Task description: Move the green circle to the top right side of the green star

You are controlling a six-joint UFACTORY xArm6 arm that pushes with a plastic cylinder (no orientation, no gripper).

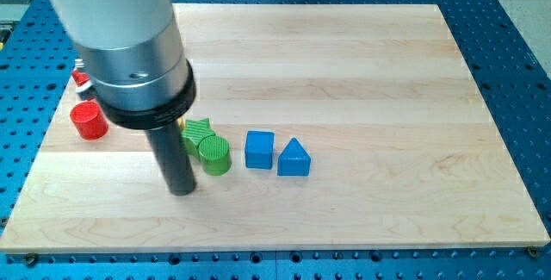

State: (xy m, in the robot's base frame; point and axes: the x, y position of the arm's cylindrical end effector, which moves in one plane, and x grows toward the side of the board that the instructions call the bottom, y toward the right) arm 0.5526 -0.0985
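Observation:
The green circle (215, 154) stands on the wooden board just below and right of the green star (197, 132), touching it. The star is partly hidden behind the arm. My tip (182, 190) rests on the board just left of and slightly below the green circle, close to it but with a small gap.
A blue cube (259, 149) and a blue triangle (294, 158) sit side by side right of the green circle. A red cylinder (88, 120) stands near the board's left edge, with another red block (81, 78) partly hidden above it. The arm's large body (129, 47) covers the upper left.

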